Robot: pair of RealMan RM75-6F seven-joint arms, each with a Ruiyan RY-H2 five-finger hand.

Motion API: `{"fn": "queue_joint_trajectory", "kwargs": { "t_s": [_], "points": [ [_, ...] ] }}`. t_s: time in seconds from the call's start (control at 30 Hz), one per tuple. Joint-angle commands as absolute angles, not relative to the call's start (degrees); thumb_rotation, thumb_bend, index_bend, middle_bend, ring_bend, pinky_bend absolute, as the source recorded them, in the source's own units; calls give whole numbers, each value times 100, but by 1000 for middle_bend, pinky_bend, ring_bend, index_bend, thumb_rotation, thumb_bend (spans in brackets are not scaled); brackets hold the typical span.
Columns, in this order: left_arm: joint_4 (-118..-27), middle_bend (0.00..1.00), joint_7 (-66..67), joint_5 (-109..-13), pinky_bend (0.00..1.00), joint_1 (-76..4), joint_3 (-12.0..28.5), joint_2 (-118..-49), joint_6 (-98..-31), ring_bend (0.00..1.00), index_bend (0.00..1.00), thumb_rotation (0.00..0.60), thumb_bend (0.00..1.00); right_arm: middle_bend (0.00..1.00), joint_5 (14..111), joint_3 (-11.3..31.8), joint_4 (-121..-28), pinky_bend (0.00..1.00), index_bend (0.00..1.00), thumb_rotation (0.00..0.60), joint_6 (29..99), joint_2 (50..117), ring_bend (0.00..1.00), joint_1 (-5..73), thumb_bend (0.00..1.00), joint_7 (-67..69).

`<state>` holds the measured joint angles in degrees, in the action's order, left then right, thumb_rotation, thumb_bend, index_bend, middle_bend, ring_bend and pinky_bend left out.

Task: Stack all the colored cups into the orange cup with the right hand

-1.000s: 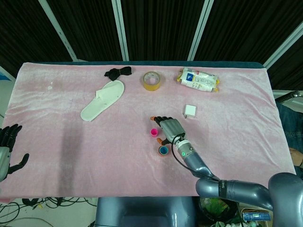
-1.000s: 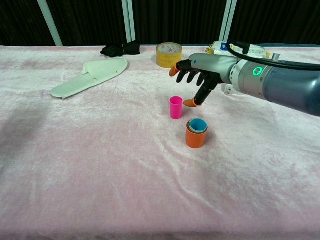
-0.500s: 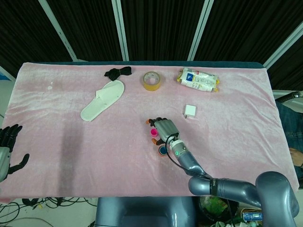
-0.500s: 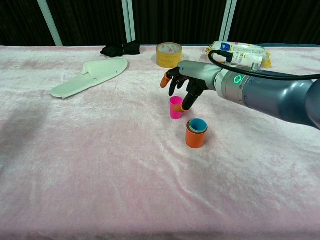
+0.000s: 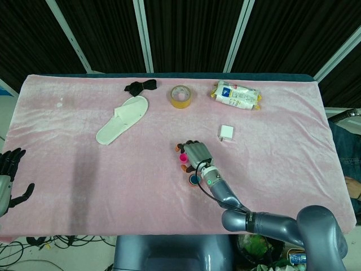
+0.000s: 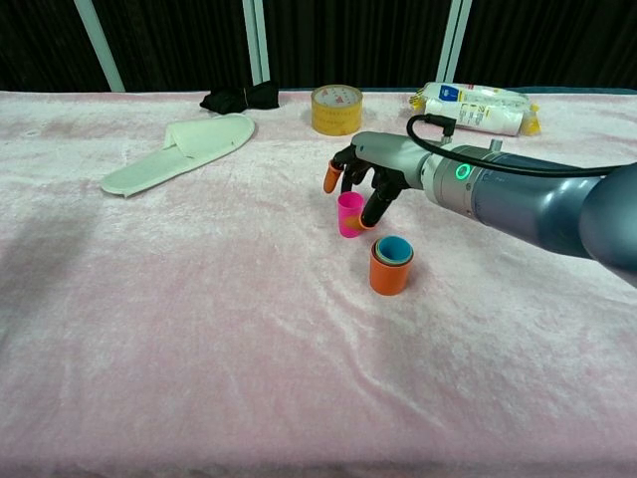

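Pink cup (image 6: 349, 214) upright just beside orange cup (image 6: 390, 267), right hand (image 6: 370, 179) draped over it with fingers spread and not yet gripping: liable to tip if knocked sideways.

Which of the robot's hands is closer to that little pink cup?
The right hand: its fingers hang right over the pink cup. The left hand sits far away at the table's near-left edge.

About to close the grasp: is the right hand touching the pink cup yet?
Cannot tell. In the chest view the right hand has fingers down around the pink cup, overlapping its rim, but neither contact nor gap shows plainly.
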<state>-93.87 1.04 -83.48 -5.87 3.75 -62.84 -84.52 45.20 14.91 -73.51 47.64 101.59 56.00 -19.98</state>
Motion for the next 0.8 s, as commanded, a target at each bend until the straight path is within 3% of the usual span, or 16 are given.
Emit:
{"fn": "queue_joint_trajectory", "kwargs": {
  "t_s": [0.03, 0.47, 0.8],
  "points": [
    [-9387, 41, 106, -8345, 12, -589, 376, -6284, -8449, 0, 35, 600, 342, 395, 4550, 1481, -7267, 215, 370, 600, 4774, 10214, 221, 5595, 262, -1984],
    [-9377, 41, 113, -8351, 12, -598, 374, -6281, -8435, 0, 35, 600, 342, 450, 4669, 1502, -6927, 224, 417, 600, 4639, 10395, 250, 5568, 299, -1812],
    [-9357, 41, 171, -8355, 12, -594, 371, -6286, -8449, 0, 35, 600, 342, 499, 4813, 1519, -6838, 227, 511, 600, 4648, 10439, 279, 5531, 312, -1725]
  ]
}}
